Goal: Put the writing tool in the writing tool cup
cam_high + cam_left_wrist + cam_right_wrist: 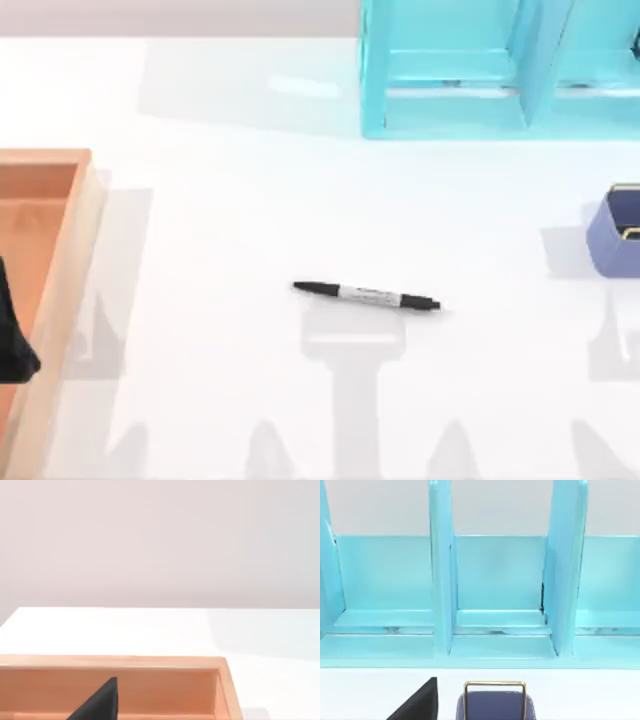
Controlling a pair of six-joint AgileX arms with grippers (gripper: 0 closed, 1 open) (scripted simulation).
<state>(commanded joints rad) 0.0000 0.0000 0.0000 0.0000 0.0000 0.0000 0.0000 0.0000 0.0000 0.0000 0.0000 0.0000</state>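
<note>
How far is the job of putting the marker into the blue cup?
Nothing looks done yet. The marker lies flat mid-table, untouched. Nothing is in hand: the left hand sits over the wooden tray at the table's left. Left: grasp the marker and carry it to the blue cup at the right edge.

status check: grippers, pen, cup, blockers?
Left gripper parked over the wooden tray. Pen flat mid-table, untouched. Cup upright at right edge. Path between looks clear.
</note>
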